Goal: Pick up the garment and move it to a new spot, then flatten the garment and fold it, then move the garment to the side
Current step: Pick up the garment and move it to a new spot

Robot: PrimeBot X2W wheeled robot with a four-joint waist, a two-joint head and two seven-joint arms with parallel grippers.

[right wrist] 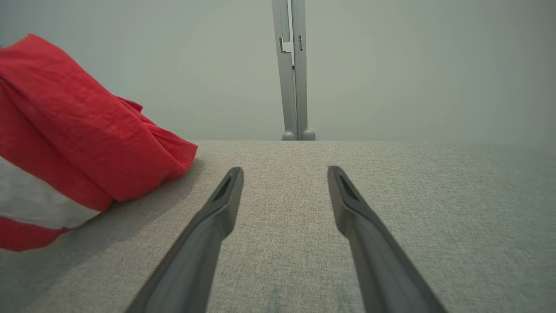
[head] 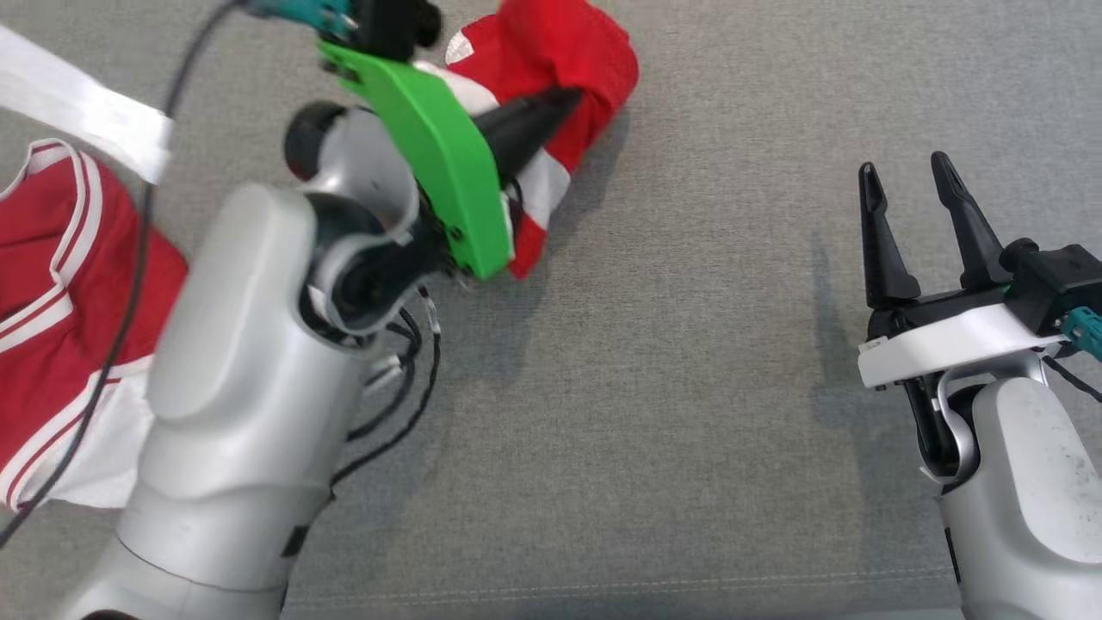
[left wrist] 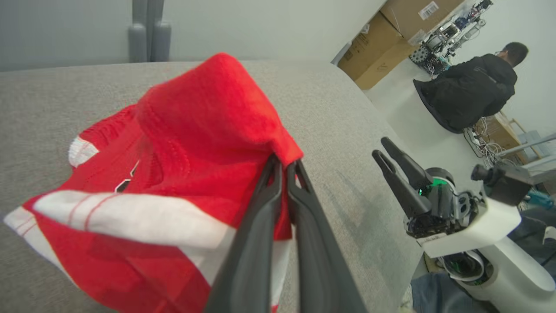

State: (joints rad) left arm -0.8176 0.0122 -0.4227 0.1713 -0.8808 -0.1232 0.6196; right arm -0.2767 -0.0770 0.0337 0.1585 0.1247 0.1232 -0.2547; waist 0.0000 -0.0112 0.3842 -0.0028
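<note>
Our left gripper (left wrist: pixel 285 161) pinches a fold of the red-and-white garment (left wrist: pixel 204 130), bunched far and left of centre on the grey surface (head: pixel 689 387). Our right gripper (right wrist: pixel 284 171) gapes wide, near right.

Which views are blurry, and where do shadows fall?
Head view: left forearm and garment smeared, right gripper sharp with a soft shadow on the table at its left. Left wrist view: garment soft, table edge bowed by the lens. Right wrist view: crisp, garment's shadow beneath it.
</note>
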